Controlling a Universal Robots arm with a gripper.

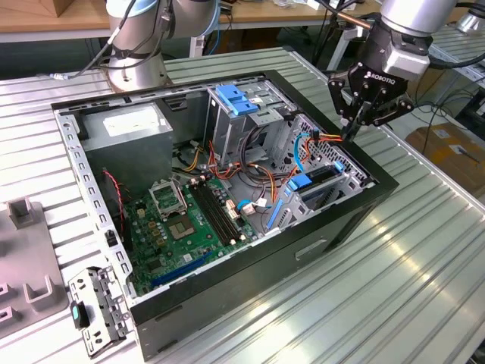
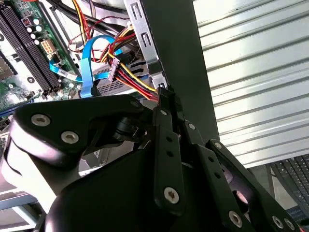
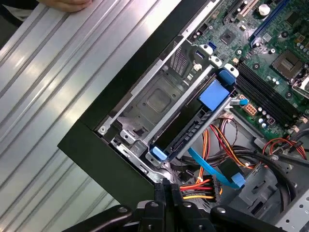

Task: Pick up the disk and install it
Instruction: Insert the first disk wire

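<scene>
My gripper [image 1: 350, 135] hangs over the open computer case [image 1: 250, 303], at its rim on the exterior view's right. The fingers are shut on a bundle of red, yellow and black power wires [image 1: 327, 138] that rises from the drive bay. In both wrist views the gripper [image 2: 164, 94] [image 3: 166, 186] has the wires [image 2: 133, 77] [image 3: 198, 188] running right up to its tips. Below sits a blue-handled drive carrier [image 1: 312, 182] [image 3: 212, 94] in its bay. The disk is hidden.
A flat blue data cable [image 2: 89, 63] [image 3: 207, 169] loops beside the wires. Inside the case are a green motherboard [image 1: 189, 220], a grey power-supply box [image 1: 125, 129] and an upper blue latch [image 1: 239, 98]. A hand [image 3: 67, 5] rests on the ribbed table. Grey fixtures [image 1: 23, 250] stand at the exterior view's left.
</scene>
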